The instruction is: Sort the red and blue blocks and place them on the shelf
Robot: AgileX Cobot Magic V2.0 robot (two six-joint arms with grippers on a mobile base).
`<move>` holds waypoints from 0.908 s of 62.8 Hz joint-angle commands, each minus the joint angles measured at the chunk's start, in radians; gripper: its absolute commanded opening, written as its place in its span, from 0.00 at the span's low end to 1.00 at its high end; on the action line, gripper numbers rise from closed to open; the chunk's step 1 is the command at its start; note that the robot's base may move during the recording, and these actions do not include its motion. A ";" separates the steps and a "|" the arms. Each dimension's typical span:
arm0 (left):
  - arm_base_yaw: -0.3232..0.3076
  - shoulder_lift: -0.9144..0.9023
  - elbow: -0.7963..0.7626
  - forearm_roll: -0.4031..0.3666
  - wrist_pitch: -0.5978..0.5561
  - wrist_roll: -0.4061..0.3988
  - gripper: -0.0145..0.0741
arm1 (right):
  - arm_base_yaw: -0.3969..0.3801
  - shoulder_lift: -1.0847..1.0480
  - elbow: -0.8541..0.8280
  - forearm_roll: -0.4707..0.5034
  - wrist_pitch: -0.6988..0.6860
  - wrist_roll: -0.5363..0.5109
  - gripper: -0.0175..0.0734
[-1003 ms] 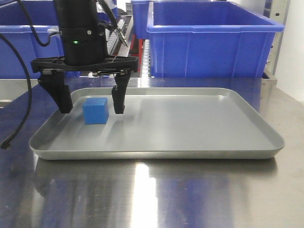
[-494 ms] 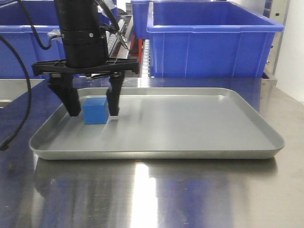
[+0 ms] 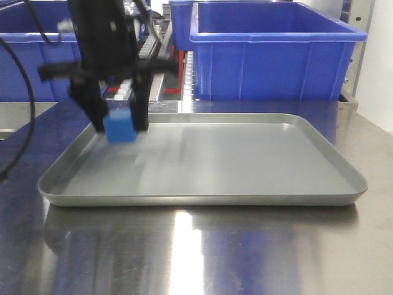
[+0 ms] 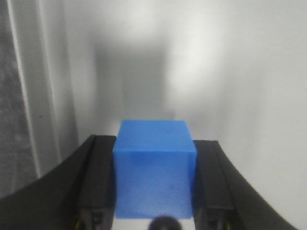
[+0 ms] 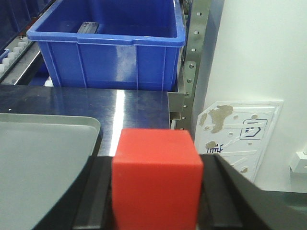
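Note:
My left gripper [image 3: 118, 126] is shut on the blue block [image 3: 120, 127] and holds it just above the left part of the grey tray [image 3: 245, 184]. In the left wrist view the blue block [image 4: 155, 167] sits tight between both black fingers [image 4: 98, 177]. My right gripper [image 5: 156, 191] is shut on the red block [image 5: 156, 177], held above the steel table near the tray's right edge; it does not show in the front view. The shelf [image 3: 166, 55] with its rails stands behind the tray.
Large blue bins [image 3: 276, 52] line the shelf behind the tray; one also shows in the right wrist view [image 5: 108, 45]. A perforated steel upright [image 5: 194, 62] and a white wall stand at the right. Black cables [image 3: 24, 98] hang at the left.
My left gripper's fingers closed on the blue block, then lifted it off the tray floor, drifting slightly left. The arm is blurred with motion now.

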State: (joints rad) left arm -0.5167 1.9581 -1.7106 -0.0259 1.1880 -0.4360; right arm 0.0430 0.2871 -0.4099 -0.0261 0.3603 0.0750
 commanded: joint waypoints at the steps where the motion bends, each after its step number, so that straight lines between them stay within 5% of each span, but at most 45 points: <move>1: 0.016 -0.122 -0.032 -0.077 -0.037 0.122 0.30 | -0.007 0.007 -0.026 -0.006 -0.084 -0.002 0.25; 15: 0.074 -0.249 0.037 -0.202 -0.126 0.430 0.30 | -0.007 0.007 -0.026 -0.006 -0.084 -0.002 0.25; 23: 0.114 -0.338 0.146 -0.257 -0.238 0.526 0.30 | -0.007 0.007 -0.026 -0.006 -0.084 -0.002 0.25; 57: 0.314 -0.957 0.932 -0.275 -1.027 0.561 0.30 | -0.007 0.007 -0.026 -0.006 -0.084 -0.002 0.25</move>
State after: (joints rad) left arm -0.2220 1.1186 -0.8432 -0.2827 0.3483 0.1214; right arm 0.0430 0.2871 -0.4099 -0.0261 0.3603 0.0750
